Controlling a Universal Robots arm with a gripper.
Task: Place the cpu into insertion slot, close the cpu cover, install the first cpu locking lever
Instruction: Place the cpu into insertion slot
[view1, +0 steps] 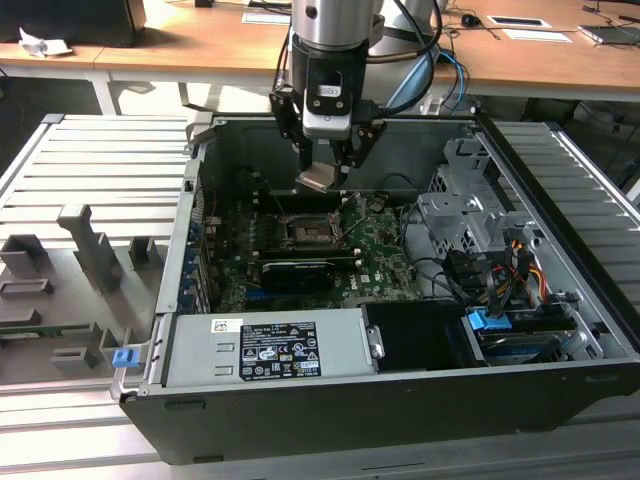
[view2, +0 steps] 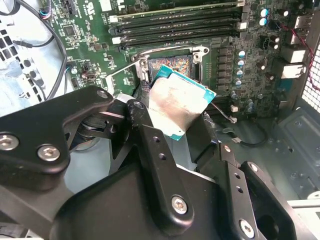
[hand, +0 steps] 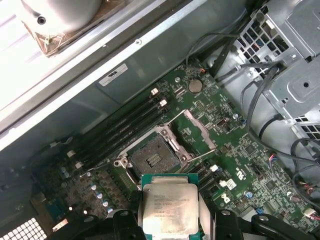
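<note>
One cpu (view1: 315, 178) here, and it's up in the air, not in the board yet. The gripper (view1: 326, 165) has its two fingers (view2: 147, 140) clamped on opposite edges of it. That's upper middle of the exterior view, with the chip tilted a bit. Just below it in that frame sits the one slot (view1: 305, 232), bare, with its contacts showing in the first wrist view. There's one cover (hand: 197, 132), flipped open off the slot's edge. One long black card (view1: 295, 272) lies just below the slot in the exterior view, all inside one open case (view1: 400, 400).
</note>
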